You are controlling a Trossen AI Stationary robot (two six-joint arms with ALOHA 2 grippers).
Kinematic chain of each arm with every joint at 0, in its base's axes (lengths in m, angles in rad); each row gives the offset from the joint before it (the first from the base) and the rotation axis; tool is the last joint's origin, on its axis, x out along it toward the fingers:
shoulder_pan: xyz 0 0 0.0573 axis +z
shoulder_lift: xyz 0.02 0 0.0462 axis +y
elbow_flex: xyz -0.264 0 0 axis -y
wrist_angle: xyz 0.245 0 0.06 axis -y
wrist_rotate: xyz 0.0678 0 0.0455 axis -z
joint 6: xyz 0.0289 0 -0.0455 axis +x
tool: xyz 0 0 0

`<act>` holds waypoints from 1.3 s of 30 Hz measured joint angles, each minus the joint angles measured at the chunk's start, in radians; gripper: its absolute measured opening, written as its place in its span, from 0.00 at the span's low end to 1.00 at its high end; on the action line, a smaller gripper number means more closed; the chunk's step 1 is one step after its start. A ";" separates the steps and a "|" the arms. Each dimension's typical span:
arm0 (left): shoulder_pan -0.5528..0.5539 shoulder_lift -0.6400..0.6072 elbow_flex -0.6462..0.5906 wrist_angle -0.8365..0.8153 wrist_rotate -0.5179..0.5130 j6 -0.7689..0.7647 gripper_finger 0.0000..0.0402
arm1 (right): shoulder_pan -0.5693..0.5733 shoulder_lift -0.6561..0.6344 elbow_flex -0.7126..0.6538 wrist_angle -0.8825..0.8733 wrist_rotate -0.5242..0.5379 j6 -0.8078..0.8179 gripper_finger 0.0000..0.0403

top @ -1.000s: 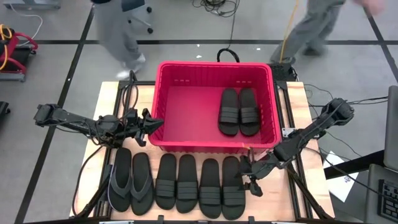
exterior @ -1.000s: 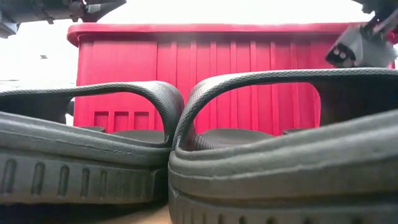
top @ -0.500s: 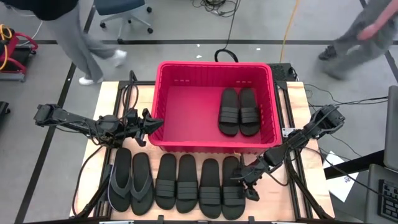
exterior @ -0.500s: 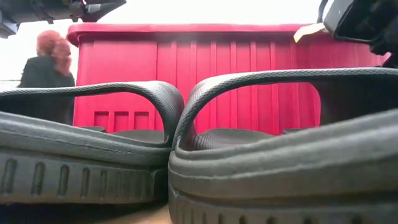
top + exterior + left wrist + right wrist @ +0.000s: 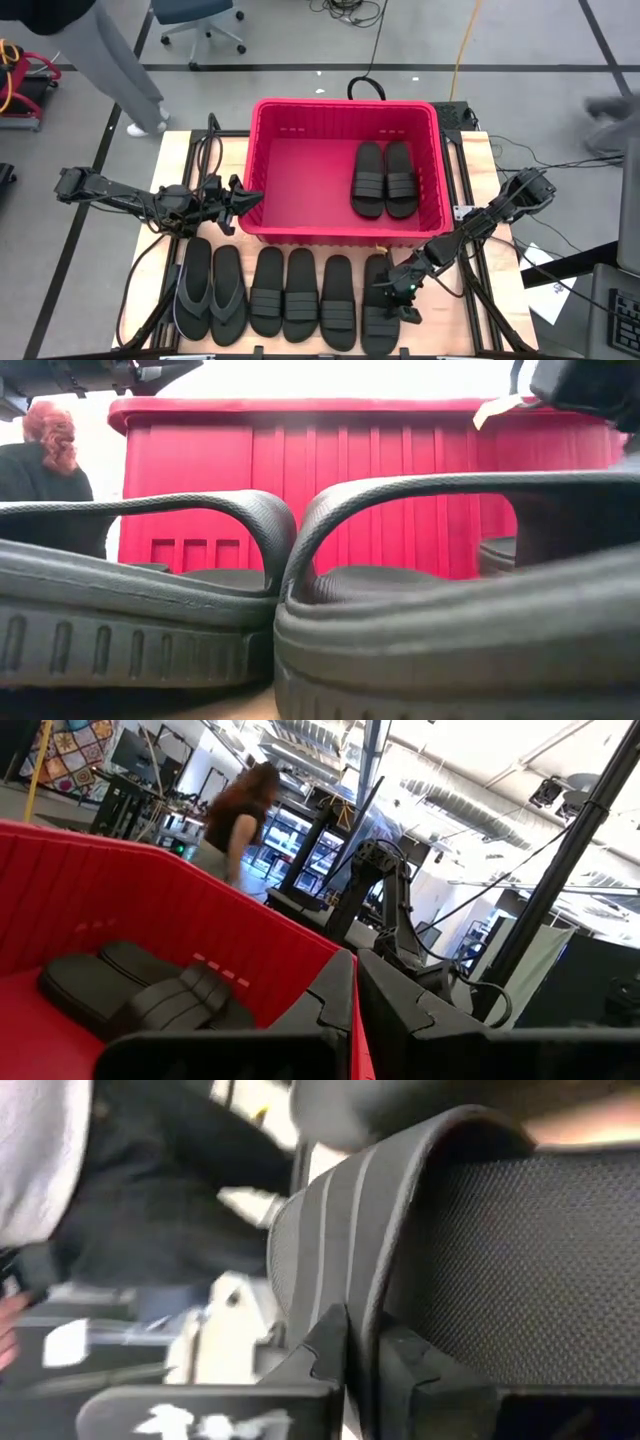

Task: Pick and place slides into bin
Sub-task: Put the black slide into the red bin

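Observation:
Several black slides lie in a row on the table's near side, a thong pair (image 5: 210,292) at the left and band-strap ones (image 5: 300,295) beside it. Two more slides (image 5: 385,178) lie flat inside the red bin (image 5: 270,215). My right gripper (image 5: 398,293) is low at the row's right end, shut on the rightmost slide (image 5: 375,315). My left gripper (image 5: 252,200) is shut and holds nothing, raised at the bin's left rim (image 5: 250,935). My right gripper pinches the rightmost slide's ribbed band strap (image 5: 350,1295) between its two fingers, at the strap's edge on the slide's right side. One finger (image 5: 325,1345) lies on the ribbed outer face, the other (image 5: 405,1360) under the strap. The fingers slant down from the table's right.
The bin fills the table's far middle, its tall wall (image 5: 350,490) right behind the row. Cables (image 5: 210,150) run along the left arm. A person (image 5: 110,50) walks on the floor beyond the far left corner. Bare wood (image 5: 165,170) shows left of the bin.
My right gripper has sunk and gone toward the near edge onto the rightmost slide, rolling its wrist as it went. Its fingers, spread a second ago, have shut on the strap. People have walked past behind the table.

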 joint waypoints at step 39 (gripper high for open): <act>0.000 0.000 0.000 0.017 0.175 -0.311 0.05 | -0.577 -0.615 0.811 -1.023 0.632 -0.803 0.02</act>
